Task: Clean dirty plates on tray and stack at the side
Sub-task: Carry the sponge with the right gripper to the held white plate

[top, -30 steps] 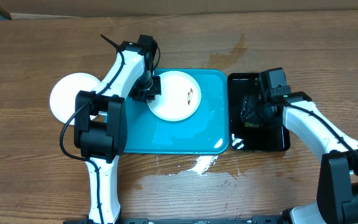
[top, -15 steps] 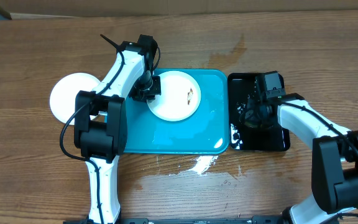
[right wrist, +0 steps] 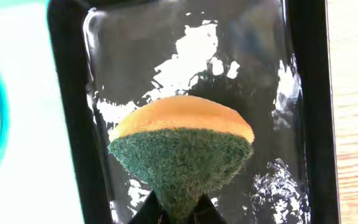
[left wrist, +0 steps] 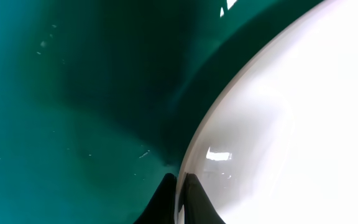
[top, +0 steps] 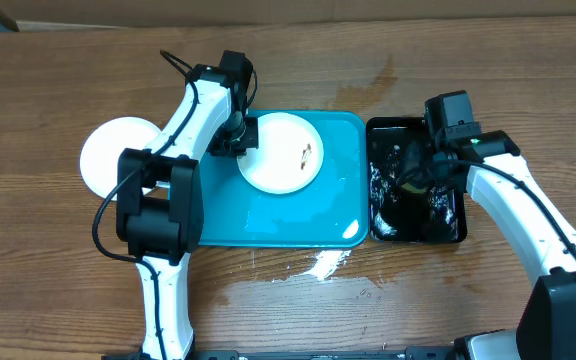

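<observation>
Turquoise across the tray (top: 268, 215), mid-frame. White on its plate (top: 273, 165), with a small brown smear right of centre. Plain white on the second plate (top: 103, 155), far left. Glossy black on the small tray (top: 418, 231) at right, flecked with white. Orange-yellow over dark green on the sponge (right wrist: 182, 155). Brown wood grain on the counter (top: 48, 280).

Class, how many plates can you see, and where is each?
2. One plate lies on the tray, its rim in the left tool. The other sits on the table left of the tray; more may be stacked under it.
</observation>
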Robot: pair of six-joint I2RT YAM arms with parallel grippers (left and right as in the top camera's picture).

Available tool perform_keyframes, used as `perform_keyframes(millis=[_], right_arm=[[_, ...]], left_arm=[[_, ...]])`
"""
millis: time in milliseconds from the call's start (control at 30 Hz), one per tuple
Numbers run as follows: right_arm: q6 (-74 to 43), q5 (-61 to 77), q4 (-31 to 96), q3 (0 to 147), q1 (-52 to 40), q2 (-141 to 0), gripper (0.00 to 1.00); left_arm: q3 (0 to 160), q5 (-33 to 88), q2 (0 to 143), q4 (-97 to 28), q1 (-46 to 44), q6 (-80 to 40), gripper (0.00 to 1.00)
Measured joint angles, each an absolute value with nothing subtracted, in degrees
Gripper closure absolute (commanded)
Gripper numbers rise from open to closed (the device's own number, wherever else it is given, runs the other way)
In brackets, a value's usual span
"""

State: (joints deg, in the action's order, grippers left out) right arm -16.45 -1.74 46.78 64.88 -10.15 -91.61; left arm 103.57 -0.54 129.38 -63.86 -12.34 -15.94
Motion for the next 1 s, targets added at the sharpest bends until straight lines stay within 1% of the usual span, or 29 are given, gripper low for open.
perform_keyframes(millis=[167,467,600,700,800,867,1000], right_arm=[[-16.5,-1.3,47.6,64.9,-10.2,-91.6,0.96],[-16.4,0.4,47.3,64.9,-10.2,-91.6,0.96],[-16.4,1.3,48.6,64.8,-10.2,-91.6,0.96],[-16.4,0.5,46.7,64.7,-10.2,-91.6,0.96],[-16.5,1.7,47.9,64.6,-10.2,-91.6,0.96],[-16.5,3.6,47.0,64.6,-10.1,-91.6,0.96],[-16.4,8.3,49.5,64.9,-10.0,-91.6,0.96]], left_arm=[[103.5,-5.5,125.4,-65.3,-13.1,-16.2,0.96],[103.5,-19.2,123.5,-66.6,-23.0,-21.9,0.96],[103.5,-22.1,123.5,-66.6,-24.8,-23.7,0.96],[103.5,-22.6,123.5,-66.4,-24.9,-24.3,0.96],[103.5,-21.8,123.5,-66.1,-24.9,-24.4,0.96],[103.5,-18.5,123.5,-64.3,-24.9,-23.7,0.96],[103.5,-9.5,123.5,-62.4,-24.8,-18.3,0.96]])
